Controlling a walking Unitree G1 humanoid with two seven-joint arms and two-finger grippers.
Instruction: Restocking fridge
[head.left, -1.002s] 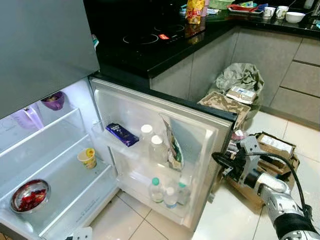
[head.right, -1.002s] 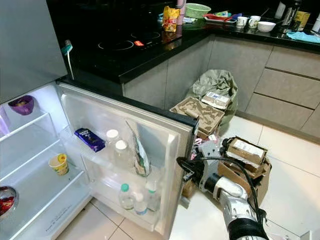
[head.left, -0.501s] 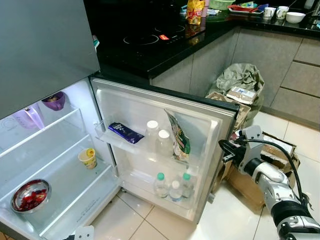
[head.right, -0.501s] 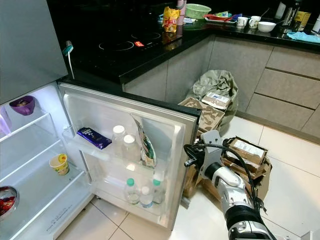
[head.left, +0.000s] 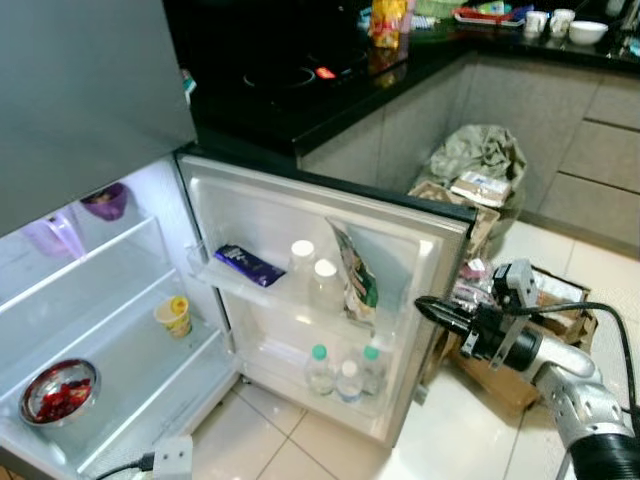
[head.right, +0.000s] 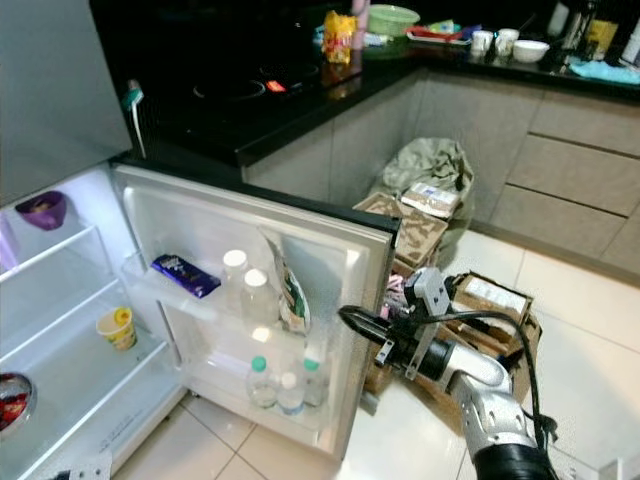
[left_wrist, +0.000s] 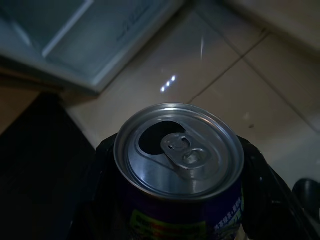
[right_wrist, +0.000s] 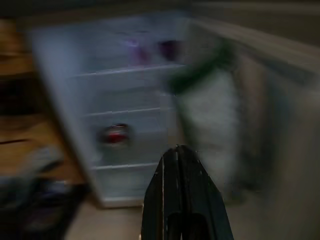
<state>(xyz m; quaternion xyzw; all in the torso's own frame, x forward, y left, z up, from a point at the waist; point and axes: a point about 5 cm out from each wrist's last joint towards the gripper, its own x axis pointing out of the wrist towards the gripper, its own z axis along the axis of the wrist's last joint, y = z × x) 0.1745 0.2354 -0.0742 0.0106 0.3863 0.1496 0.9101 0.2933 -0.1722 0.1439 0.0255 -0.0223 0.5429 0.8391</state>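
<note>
So the fridge (head.left: 90, 300) sits wide open, taking the whole 9 o'clock side of the head view, shelves lit. Its door (head.left: 320, 290) is swung out toward the middle, probably held that way so the shelves stay reachable for restocking. Door racks hold a dark blue snack pack (head.left: 245, 265), two white-capped bottles (head.left: 312, 285), a leaning pouch (head.left: 355, 280), and three small water bottles (head.left: 345, 370) down low. Inside, a yellow cup (head.left: 175, 316) sits on the middle shelf, a steel bowl of red stuff (head.left: 58, 390) at 7 o'clock, a purple bowl (head.left: 105, 200) up higher.

At 4 o'clock the right gripper (head.left: 432, 311) reaches at the door's free edge, fingers pinched together with nothing in them, apparently nudging or steadying the door. Cardboard boxes (head.left: 540, 300) sit on the floor behind it.

The thing being restocked, an opened purple can (left_wrist: 179, 170), is clamped in the left gripper (left_wrist: 177, 200), hanging over the floor tiles just outside the fridge base. My guess is it's parked there waiting.

Versus half a second ago, the right gripper has pushed further in past the door edge, and the door looks barely shifted. A second ago the door stood a bit more closed.
</note>
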